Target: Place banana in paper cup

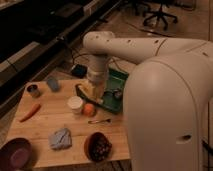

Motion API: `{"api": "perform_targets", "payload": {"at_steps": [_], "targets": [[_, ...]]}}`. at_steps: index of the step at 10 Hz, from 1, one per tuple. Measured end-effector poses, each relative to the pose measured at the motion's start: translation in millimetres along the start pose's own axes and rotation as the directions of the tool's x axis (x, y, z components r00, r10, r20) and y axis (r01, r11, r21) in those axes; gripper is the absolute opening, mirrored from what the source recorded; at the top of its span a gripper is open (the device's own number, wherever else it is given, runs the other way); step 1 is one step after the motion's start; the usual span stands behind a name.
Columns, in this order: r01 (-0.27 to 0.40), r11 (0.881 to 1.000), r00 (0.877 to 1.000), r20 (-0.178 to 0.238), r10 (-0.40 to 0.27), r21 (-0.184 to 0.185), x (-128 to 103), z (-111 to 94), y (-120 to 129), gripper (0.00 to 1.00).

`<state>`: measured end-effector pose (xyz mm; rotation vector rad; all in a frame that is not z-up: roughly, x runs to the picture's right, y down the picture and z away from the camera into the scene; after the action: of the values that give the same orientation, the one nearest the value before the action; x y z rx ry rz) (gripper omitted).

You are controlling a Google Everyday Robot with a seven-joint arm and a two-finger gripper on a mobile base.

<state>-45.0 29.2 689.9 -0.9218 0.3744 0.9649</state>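
The coming move turns on one relation: the short white paper cup with the wide pale rim (75,103) stands at about 8 o'clock from the pincer (93,95), near it but not under it. The pincer hangs below the white arm's upright wrist, high over the pale wooden counter (47,122), at the near-left edge of the dark green rectangular tray (120,84).

A small pale yellow shape at the pincer's lower end looks like the little curved banana (88,90). It lies on the cup's side of the pincer, close against it. The pincer is shut, but I cannot tell whether it has hold of the banana or only hovers at it. Too little of the banana shows for its long axis to be read with any certainty.

There is one arm only, so no choice of side arises. If the banana is held, I judge the remaining work to be a short carry toward 8 o'clock until it hangs over the cup's mouth, then a release.

The round orange ball (89,109) sits just beside the cup at its 4 o'clock and below the pincer in the view. It lies close to that path and could be knocked. The long orange carrot (29,112) and the small shiny metal can (33,90) lie well apart, off toward 9 o'clock.
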Motion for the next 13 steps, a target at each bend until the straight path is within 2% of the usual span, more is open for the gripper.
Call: {"api": "perform_targets", "payload": {"at_steps": [3,5,6,8,10,13], "targets": [[0.010,1.000,1.000,0.003,-0.010,-0.001,-1,1,2,0.00],[0.080,0.996,0.996,0.048,-0.079,-0.032,-12,4,4,0.00],[0.129,0.991,0.989,0.076,-0.126,-0.044,-24,6,9,0.00],[0.214,0.976,0.971,0.117,-0.207,-0.045,-38,11,17,0.00],[0.252,0.966,0.959,0.152,-0.241,-0.059,-44,15,16,0.00],[0.318,0.943,0.931,0.221,-0.291,-0.097,-55,29,14,0.00]]}}
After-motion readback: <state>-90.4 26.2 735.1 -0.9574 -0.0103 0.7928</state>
